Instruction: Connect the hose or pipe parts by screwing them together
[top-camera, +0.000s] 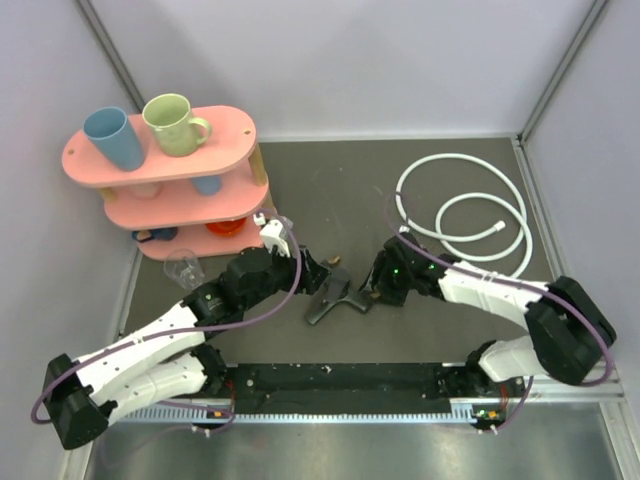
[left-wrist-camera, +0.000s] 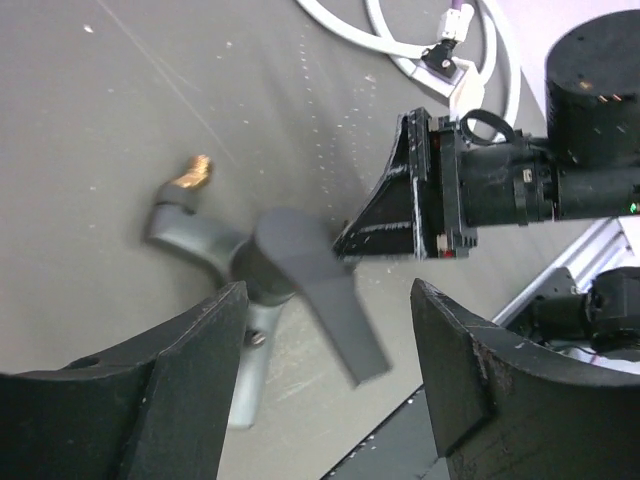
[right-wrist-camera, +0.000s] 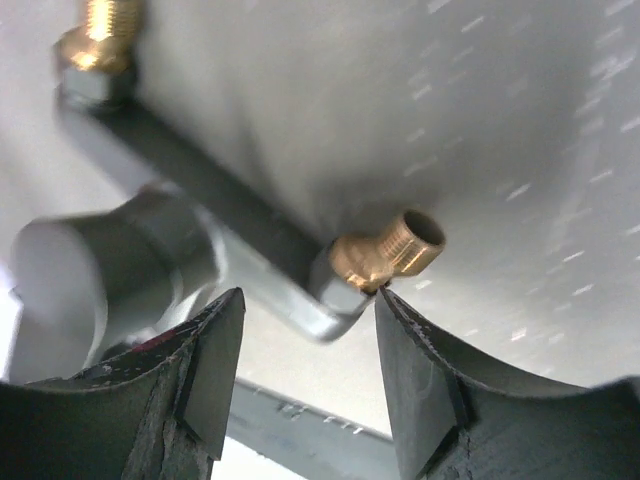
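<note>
Grey-black Y-shaped tap fitting with brass threaded ends (top-camera: 335, 297) lies on dark table (top-camera: 330, 180) between the 2 grippers: left gripper (left-wrist-camera: 330, 305) wide open over it, right gripper (right-wrist-camera: 310, 300) half open straddling 1 brass end (right-wrist-camera: 400, 245), neither clamped, so grip its body squarely before fetching coiled white hose (top-camera: 460, 157) far-right.

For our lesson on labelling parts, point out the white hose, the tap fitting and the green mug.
white hose (top-camera: 458, 156), top view, top of the outer loop.
tap fitting (left-wrist-camera: 335, 300), left wrist view, its grey lever.
green mug (top-camera: 175, 135), top view, its side wall.
</note>
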